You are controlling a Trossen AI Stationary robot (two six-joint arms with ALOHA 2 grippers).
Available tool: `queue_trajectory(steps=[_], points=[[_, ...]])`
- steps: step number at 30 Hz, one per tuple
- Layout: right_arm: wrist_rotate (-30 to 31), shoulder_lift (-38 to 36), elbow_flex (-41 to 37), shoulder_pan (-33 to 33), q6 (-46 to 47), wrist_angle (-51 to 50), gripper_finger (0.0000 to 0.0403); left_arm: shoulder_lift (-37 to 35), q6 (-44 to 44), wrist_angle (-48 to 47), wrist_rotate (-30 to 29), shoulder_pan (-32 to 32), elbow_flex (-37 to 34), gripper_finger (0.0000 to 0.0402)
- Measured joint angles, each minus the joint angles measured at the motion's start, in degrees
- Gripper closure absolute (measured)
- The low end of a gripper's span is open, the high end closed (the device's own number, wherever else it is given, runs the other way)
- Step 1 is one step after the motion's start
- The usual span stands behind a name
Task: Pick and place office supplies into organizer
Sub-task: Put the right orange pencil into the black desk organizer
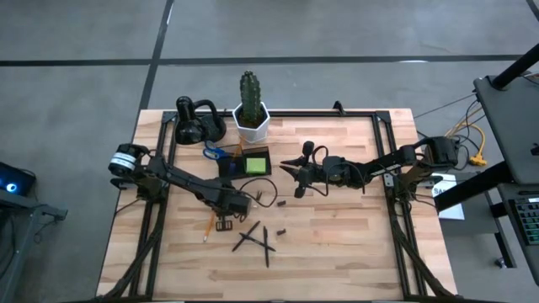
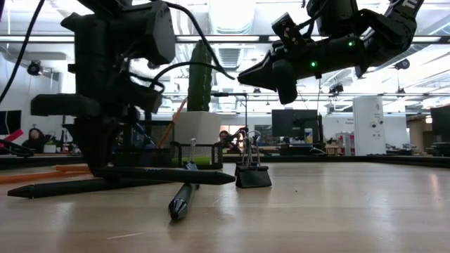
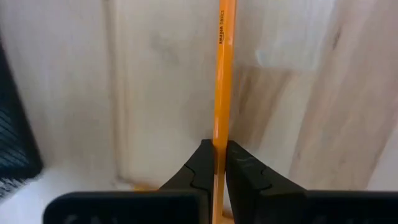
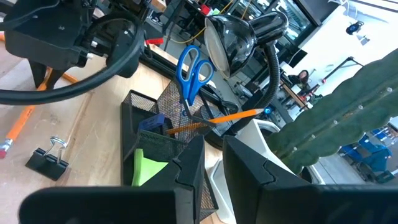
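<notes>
A thin orange pencil [image 3: 222, 74] lies on the wooden table, with my left gripper [image 3: 219, 146] standing over it, pointing down and shut on it; in the high view another pencil [image 1: 208, 227] sticks out from under that gripper [image 1: 219, 209] toward the near edge. The organizer [image 1: 253, 162], a dark mesh box, stands mid-table at the back. It holds a lime-green pad [image 4: 146, 167], blue scissors [image 4: 194, 65] and another orange pencil [image 4: 231, 116]. My right gripper [image 4: 213, 163] hovers level just right of the organizer, nearly shut, with nothing between its fingers. My left gripper pinches the pencil's shaft [image 3: 220, 132] between its two fingertips, coming from above with the fingers across it. Most of the pencil stretches away from the fingers toward the right. The pencil lies flat on the table.
Three black pens [image 1: 254, 239] lie crossed near the front, and a black binder clip [image 1: 224, 225] sits by the pencil. Small dark bits [image 1: 280, 204] dot the middle. A cactus in a white pot [image 1: 250, 114] and a black looped gadget [image 1: 195, 122] stand at the far edge.
</notes>
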Motion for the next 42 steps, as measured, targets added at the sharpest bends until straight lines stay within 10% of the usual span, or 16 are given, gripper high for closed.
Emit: queue_trajectory(steps=[19,42], points=[[0.0,0.0,0.0,0.0,0.0,0.0,0.0355,-4.4,-0.5,-1.5,0.0,-0.5,1.7,0.0397],[0.0,0.0,0.0,0.0,0.0,0.0,0.0355,-13.7,-3.5,5.2,-34.5,-2.0,3.6,0.0397]])
